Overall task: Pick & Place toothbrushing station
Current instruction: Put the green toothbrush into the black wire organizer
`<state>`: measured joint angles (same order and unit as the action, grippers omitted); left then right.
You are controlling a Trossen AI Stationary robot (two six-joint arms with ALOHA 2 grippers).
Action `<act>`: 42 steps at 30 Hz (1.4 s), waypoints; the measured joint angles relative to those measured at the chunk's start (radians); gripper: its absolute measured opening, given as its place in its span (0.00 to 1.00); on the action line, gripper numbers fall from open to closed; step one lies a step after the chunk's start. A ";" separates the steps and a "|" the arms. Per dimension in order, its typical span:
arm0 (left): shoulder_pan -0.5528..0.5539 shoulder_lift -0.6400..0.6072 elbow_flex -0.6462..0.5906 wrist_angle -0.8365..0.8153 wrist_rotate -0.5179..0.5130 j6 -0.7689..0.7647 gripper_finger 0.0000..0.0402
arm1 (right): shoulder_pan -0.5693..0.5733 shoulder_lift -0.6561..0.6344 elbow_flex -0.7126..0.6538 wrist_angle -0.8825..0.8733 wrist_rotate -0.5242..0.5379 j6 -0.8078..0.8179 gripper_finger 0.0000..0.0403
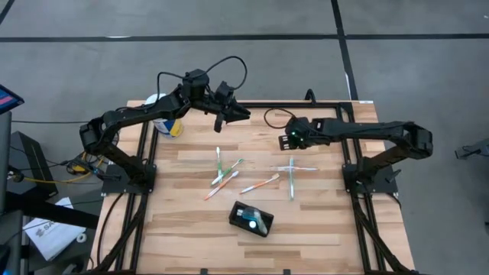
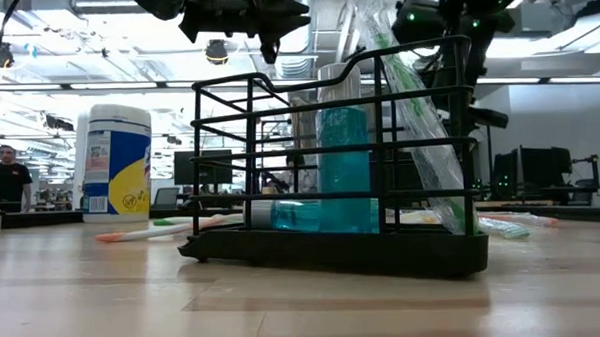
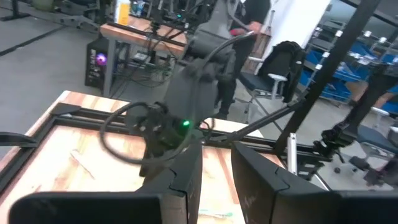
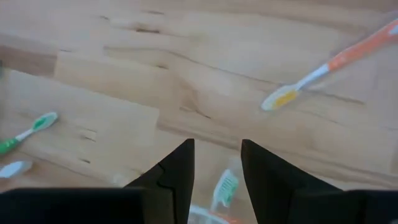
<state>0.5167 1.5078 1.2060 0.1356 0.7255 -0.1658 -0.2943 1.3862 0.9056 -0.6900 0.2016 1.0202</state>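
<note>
tabletop: wood | station near front, toothbrushes scattered | left end effector released, aloft | right end effector released, aloft

Bright, even ceiling light fills the room, and shadows on the table fall soft and faint. Overhead fixtures glare white behind the wire rack. The right wrist view is blurred, smearing the orange toothbrush.

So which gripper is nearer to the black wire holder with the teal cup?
Right. The right gripper hovers beyond the black wire holder, over the toothbrushes; the left gripper is farther, near the table's far edge.
</note>
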 joint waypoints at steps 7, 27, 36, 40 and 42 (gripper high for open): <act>0.000 0.000 0.000 0.000 0.005 -0.003 0.20 | 0.013 0.064 -0.002 0.035 -0.056 0.050 0.32; 0.002 0.000 0.000 -0.008 0.024 -0.003 0.20 | 0.135 0.098 -0.133 0.077 -0.160 0.238 0.41; 0.005 0.000 0.000 -0.016 0.024 -0.001 0.20 | 0.088 0.098 -0.134 0.103 -0.153 0.237 0.38; 0.021 0.000 0.000 -0.037 0.025 0.002 0.20 | 0.069 0.099 -0.134 0.103 -0.146 0.238 0.37; 0.035 0.000 0.000 -0.043 0.024 0.008 0.20 | 0.061 0.099 -0.134 0.103 -0.139 0.238 0.37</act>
<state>0.5515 1.5078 1.2060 0.0923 0.7498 -0.1582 -0.2335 1.4849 0.7719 -0.5873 0.0626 1.2579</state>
